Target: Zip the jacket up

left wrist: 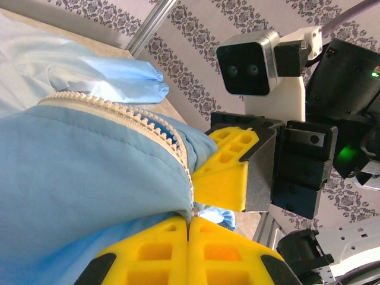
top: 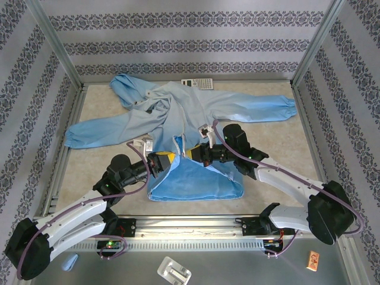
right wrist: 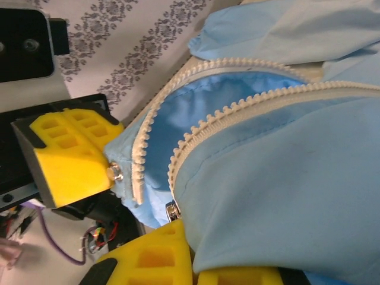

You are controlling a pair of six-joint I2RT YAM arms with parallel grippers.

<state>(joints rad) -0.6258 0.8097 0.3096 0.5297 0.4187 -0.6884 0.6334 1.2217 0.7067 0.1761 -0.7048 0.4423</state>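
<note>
Lying spread across the middle of the tabletop (top: pixel 297 142): the jacket (top: pixel 160 116), front side up. The hood (top: pixel 127 86) is toward the far-left corner, one sleeve reaches toward the left edge and the other toward the right edge, and the hem (top: pixel 196 191) is toward the near edge.

The zipper (right wrist: pixel 199 127) is undone; its two tooth rows stand apart, showing the blue lining between them.

The left gripper (top: pixel 161 160) has its jaws together, pinching the fabric at one front edge beside the tooth row. The right gripper (top: pixel 193 153) faces it, just beside, jaws clamped on the other front edge by a small metal zipper part (right wrist: pixel 172 209).

A calculator (top: pixel 197 84) lies at the far edge, touching or just beside the jacket; cannot tell which.
</note>
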